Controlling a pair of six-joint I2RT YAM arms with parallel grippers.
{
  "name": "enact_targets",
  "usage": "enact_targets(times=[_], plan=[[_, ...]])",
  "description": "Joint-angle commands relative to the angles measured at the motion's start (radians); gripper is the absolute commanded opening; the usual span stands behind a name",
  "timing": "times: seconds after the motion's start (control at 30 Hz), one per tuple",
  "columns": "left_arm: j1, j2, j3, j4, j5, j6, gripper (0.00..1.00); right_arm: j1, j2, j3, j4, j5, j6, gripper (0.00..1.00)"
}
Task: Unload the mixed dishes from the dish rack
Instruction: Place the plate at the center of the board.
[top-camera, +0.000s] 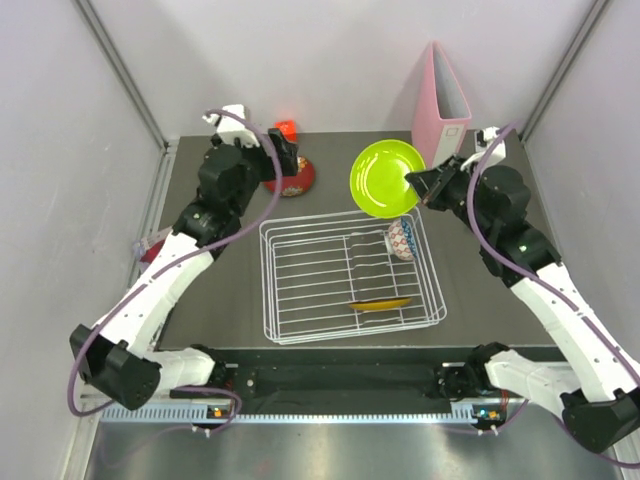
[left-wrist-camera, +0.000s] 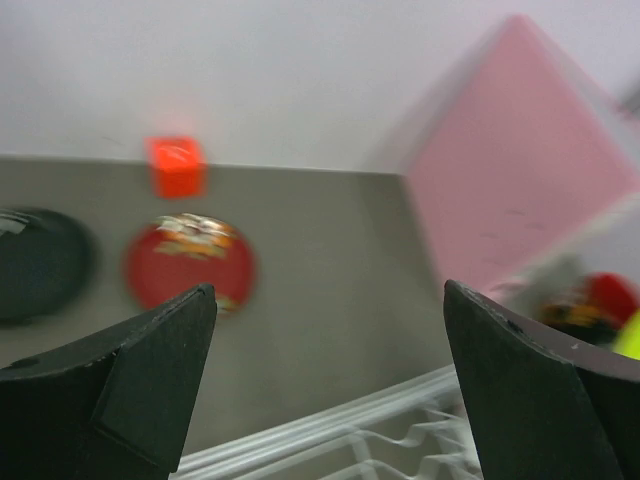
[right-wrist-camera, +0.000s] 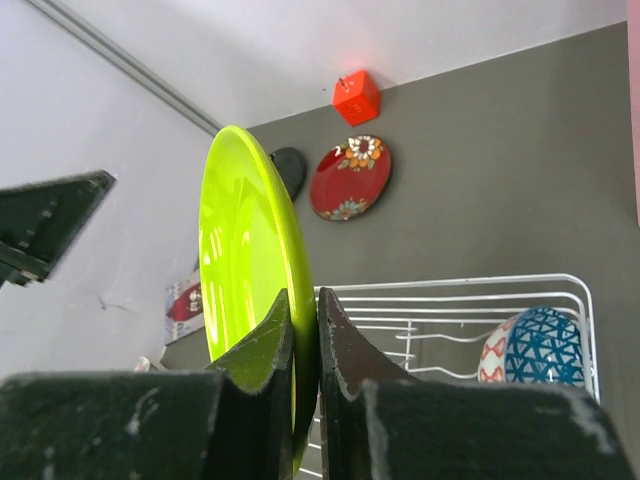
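Lime green plate (top-camera: 387, 178) gripped on edge by the right gripper (right-wrist-camera: 303, 300), up over the far right edge of the dish rack (top-camera: 266, 280).

Right jaws clenched on the plate rim, plate near level. Inside the rack: blue-white patterned bowl (top-camera: 402, 240) at far right corner, gold patterned plate (top-camera: 380, 303) near the front side. Beyond the rack's far left corner: dark red patterned plate (top-camera: 292, 178) flat on the table, black plate (left-wrist-camera: 40, 262) further left, orange-red cube (top-camera: 286, 129) further back. Pink file holder (top-camera: 440, 100) beyond the far right corner. Left gripper (left-wrist-camera: 328, 290) jaws spread wide, holding nothing, over the rack's far left edge.

Lime plate (top-camera: 387, 177) aloft; bowl (top-camera: 402, 238), gold plate (top-camera: 380, 304) in rack (top-camera: 266, 280).
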Motion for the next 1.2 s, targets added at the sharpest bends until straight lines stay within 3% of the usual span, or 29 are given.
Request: enact_targets(times=[0.0,0.07,0.13,0.23,0.5,0.8,0.9,1.03,1.07,1.1,1.13,1.17], plan=[[0.141,-0.001,-0.108,0.112,0.563,-0.561,0.99,-0.004,-0.025,-0.061,0.106,0.003,-0.010,0.00],[0.190,0.050,-0.174,0.358,0.769,-0.812,0.99,-0.003,-0.024,-0.079,0.131,0.003,-0.003,0.00],[0.190,0.100,-0.232,0.472,0.860,-1.006,0.99,-0.004,-0.004,-0.090,0.156,0.003,0.000,0.00],[0.178,0.190,-0.257,0.590,0.951,-1.139,0.97,-0.006,0.025,-0.101,0.200,0.004,0.005,0.00],[0.118,0.230,-0.262,0.562,0.982,-1.078,0.81,-0.015,0.154,-0.096,0.289,-0.076,0.046,0.00],[0.095,0.223,-0.268,0.586,0.989,-1.026,0.74,-0.017,0.225,-0.110,0.390,-0.195,0.106,0.00],[0.078,0.237,-0.259,0.573,0.991,-1.003,0.65,-0.015,0.235,-0.105,0.429,-0.266,0.126,0.00],[0.069,0.245,-0.257,0.578,0.994,-0.982,0.40,-0.015,0.249,-0.101,0.430,-0.321,0.140,0.00],[0.066,0.251,-0.254,0.576,0.994,-0.980,0.20,-0.015,0.249,-0.101,0.427,-0.332,0.139,0.00],[0.062,0.254,-0.246,0.573,0.995,-0.976,0.10,-0.015,0.252,-0.099,0.420,-0.332,0.134,0.00],[0.059,0.257,-0.239,0.544,0.995,-0.960,0.00,-0.014,0.255,-0.099,0.406,-0.335,0.131,0.00],[0.055,0.265,-0.231,0.527,0.994,-0.953,0.00,-0.015,0.252,-0.099,0.398,-0.338,0.125,0.00]])
